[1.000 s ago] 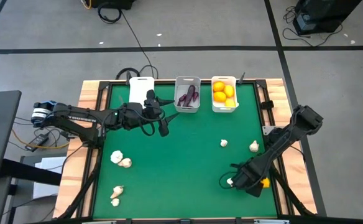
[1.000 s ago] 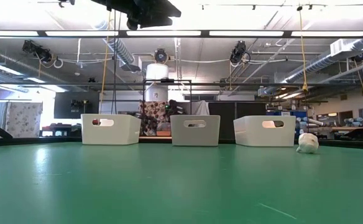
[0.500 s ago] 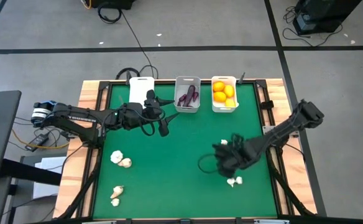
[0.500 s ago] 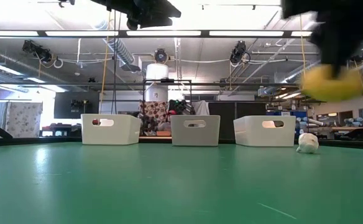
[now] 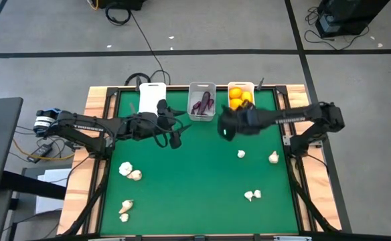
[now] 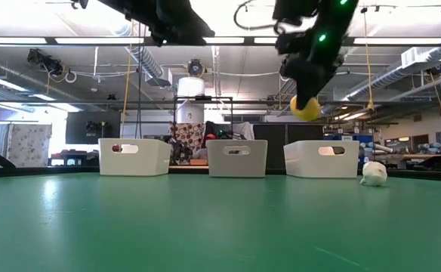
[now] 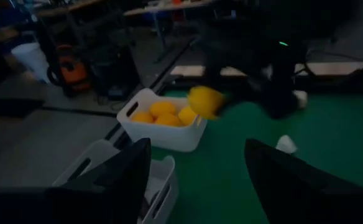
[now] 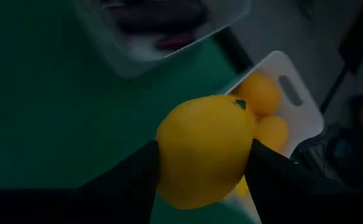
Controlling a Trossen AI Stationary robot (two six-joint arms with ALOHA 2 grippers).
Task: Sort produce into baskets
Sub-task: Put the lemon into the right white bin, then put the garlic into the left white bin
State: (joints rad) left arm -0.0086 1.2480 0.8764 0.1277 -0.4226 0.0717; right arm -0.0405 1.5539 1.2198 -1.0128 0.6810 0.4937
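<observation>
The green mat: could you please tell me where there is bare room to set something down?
The middle of the green mat is bare, bordered by garlic at left, the front-right garlic pair and the two bulbs at right. The back edge is crowded: three baskets, the left claw, and the right claw holding a citrus fruit.

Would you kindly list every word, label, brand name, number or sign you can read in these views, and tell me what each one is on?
None can be read.
The three baskets show plain walls with handle slots, no print.
The citrus fruit held in the right end effector has no sticker showing.
The green table bears no markings.
The arms and the room beyond the table in the low view show no legible sign or label.
</observation>
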